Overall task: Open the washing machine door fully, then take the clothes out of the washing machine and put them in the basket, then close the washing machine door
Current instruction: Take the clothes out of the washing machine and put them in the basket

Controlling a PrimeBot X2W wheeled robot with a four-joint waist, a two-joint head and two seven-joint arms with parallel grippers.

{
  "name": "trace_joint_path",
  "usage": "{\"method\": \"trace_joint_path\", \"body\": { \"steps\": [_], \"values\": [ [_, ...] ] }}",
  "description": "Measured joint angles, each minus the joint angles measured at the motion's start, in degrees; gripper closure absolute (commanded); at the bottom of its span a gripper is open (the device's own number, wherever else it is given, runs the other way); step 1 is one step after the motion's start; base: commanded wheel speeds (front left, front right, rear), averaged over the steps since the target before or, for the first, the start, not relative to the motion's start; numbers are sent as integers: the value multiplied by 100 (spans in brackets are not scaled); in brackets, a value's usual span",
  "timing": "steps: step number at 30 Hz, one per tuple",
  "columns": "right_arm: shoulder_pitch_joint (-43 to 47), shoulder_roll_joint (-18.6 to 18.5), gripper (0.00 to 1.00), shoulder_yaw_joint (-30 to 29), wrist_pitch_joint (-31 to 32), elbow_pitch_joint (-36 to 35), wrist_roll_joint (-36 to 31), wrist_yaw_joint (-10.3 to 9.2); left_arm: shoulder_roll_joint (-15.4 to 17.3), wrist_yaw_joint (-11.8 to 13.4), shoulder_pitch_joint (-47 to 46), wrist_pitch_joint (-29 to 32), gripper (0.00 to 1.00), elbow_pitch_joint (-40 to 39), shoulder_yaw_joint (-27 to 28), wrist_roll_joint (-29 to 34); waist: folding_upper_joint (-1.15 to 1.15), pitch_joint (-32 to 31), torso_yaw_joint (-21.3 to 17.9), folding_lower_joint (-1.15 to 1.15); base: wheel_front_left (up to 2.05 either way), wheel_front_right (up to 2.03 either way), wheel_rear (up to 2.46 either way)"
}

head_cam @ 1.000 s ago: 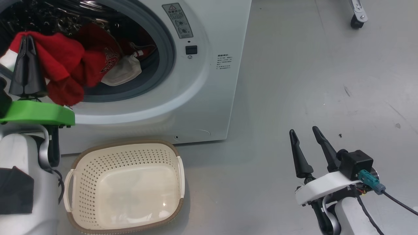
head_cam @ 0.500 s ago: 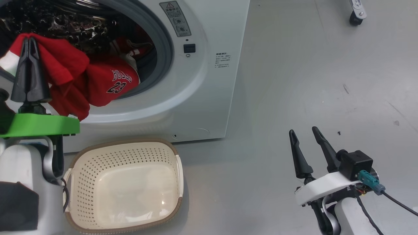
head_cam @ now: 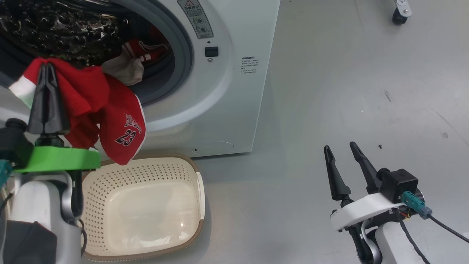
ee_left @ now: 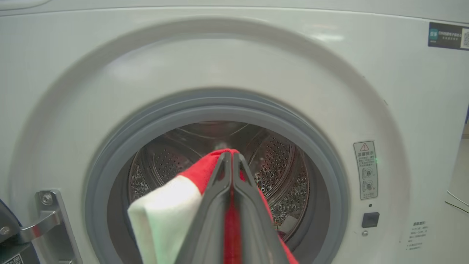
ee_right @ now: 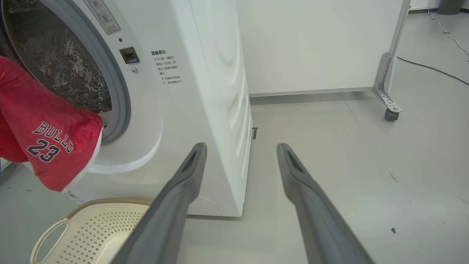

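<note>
Unloading step: left jaws clamp red clothes (head_cam: 121, 124) outside the washing machine (head_cam: 227, 91), basket (head_cam: 200, 190) at their 6 o'clock; next, probably lower and release; right jaws wide, empty.

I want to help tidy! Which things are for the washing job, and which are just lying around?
For the job: red 23 jersey, whitish cloth, white washing machine, cream holey plastic basket, left gripper.
Lying about: tiny dark screw, black caster wheel.

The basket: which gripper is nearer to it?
Left. The left gripper, shut on the red jersey, is above the left rim of the basket; the right gripper, open, is far off to its right.
</note>
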Motion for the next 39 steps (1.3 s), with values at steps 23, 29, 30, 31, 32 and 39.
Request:
{"method": "trace_joint_path", "body": {
  "steps": [23, 29, 30, 31, 32, 39],
  "values": [
    [-6, 0, 0, 51, 0, -1, -1, 0, -71, -145, 652, 643, 100, 1738, -954, -134, 0, 162, -66, 0, 0, 0, 0],
    [-21, 2, 0, 178, 0, -3, -1, 0, -68, -145, 669, 760, 100, 2020, -944, -176, 0, 256, -117, 0, 0, 0, 0],
    [-23, 2, 0, 185, 0, -3, -1, 0, -68, -145, 669, 760, 100, 2074, -944, -176, 0, 279, -131, 0, 0, 0, 0],
    [-25, 1, 0, 191, 0, -7, -1, 0, -65, -145, 669, 767, 100, 2117, -944, -176, 0, 303, -145, 0, 0, 0, 0],
    [-29, 1, 0, 199, 0, -9, -1, 0, -59, -145, 668, 770, 100, 2154, -942, -176, 0, 328, -160, 0, 0, 0, 0],
    [-113, 1, 0, 254, 0, -44, -1, 0, 22, -147, 646, 902, 100, 2473, -956, -175, 0, 564, -274, 0, 0, 0, 0]
  ]
}}
